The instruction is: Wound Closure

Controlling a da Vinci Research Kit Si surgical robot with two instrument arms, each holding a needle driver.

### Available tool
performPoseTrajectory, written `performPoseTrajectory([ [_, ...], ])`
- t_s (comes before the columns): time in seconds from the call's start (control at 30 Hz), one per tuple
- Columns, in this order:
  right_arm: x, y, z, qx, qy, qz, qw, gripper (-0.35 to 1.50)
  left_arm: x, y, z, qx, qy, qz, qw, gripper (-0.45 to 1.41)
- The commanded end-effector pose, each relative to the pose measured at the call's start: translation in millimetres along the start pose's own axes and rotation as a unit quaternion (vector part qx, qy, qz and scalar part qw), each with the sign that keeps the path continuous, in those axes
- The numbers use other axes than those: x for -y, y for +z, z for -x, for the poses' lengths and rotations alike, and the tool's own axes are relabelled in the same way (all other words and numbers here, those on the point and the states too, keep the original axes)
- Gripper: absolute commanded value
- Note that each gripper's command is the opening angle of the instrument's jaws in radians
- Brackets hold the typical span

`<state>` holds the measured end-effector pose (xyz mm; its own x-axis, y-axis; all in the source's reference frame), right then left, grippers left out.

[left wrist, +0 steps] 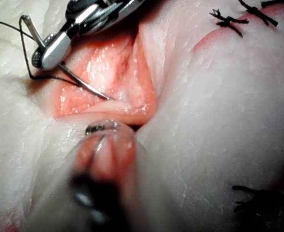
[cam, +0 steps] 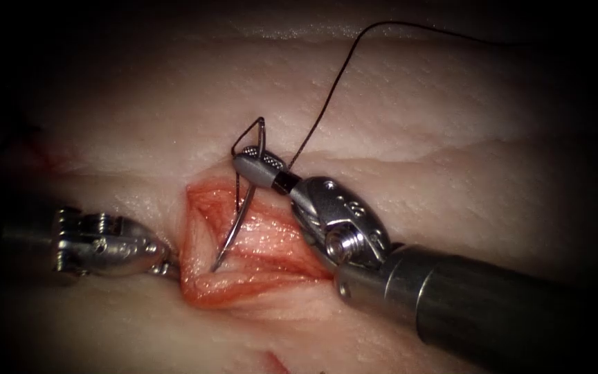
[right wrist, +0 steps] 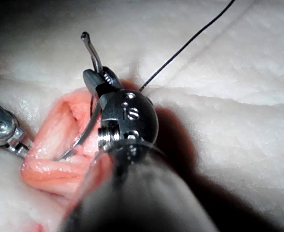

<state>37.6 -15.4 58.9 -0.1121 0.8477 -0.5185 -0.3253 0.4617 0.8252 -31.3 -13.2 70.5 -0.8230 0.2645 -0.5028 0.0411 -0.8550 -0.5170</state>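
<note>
Right tool (cam: 257,161) with fingers clamped on curved steel needle (cam: 238,220) near its thread end, tip over glistening pink open cut (cam: 257,249). Thin dark thread (cam: 333,83) trailing across pale tissue (cam: 451,138). Left tool (cam: 167,266) pinching tissue at cut's left edge.

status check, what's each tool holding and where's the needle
Right tool shut on needle near its thread end. Needle tip down in the open cut, entry unclear. Left tool at cut's left edge on the tissue. Thread trails up right.

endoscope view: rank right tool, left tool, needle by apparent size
1. Right tool, nearest the camera, so unsure; claw grips the needle near its swaged end.
2. Left tool, claw at the cut's left edge.
3. Needle, point over the open cut.
</note>
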Motion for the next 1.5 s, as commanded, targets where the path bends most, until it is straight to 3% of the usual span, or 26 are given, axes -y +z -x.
performPoseTrajectory([
  [0.03, 0.0, 1.1, 0.2, 0.0, 0.0, -0.002, 1.0, -0.35, 0.4, 0.8, -0.3, 0.0, 0.0, 0.0, 1.0, -0.45],
  [0.23, -0.3, 0.6, -1.2, -0.002, 0.007, -0.003, 1.0, -0.35, 0.2, 0.7, -0.1, 0.0, 0.002, 0.0, 1.0, -0.45],
  [0.6, -0.2, -0.8, -0.5, -0.025, 0.038, -0.016, 0.999, -0.35, 0.2, 0.9, -0.1, 0.0, 0.001, 0.001, 1.0, -0.45],
  [0.63, 0.3, -0.4, 0.5, -0.03, 0.083, -0.026, 0.996, -0.35, 0.3, 1.0, -0.3, 0.0, 0.0, 0.0, 1.0, -0.45],
  [0.8, 0.5, 0.4, 2.0, -0.033, 0.151, -0.044, 0.987, -0.35, 0.2, 1.0, -0.3, -0.001, 0.0, 0.001, 1.0, -0.45],
  [1.13, 0.4, 0.2, 1.5, -0.029, 0.185, -0.052, 0.981, -0.35, 0.3, 0.9, -0.2, -0.001, 0.001, 0.002, 1.0, -0.45],
  [1.5, 0.3, 0.3, 1.7, -0.028, 0.257, -0.073, 0.963, -0.35, 0.4, 1.0, -0.3, -0.001, 0.0, 0.001, 1.0, -0.45],
])
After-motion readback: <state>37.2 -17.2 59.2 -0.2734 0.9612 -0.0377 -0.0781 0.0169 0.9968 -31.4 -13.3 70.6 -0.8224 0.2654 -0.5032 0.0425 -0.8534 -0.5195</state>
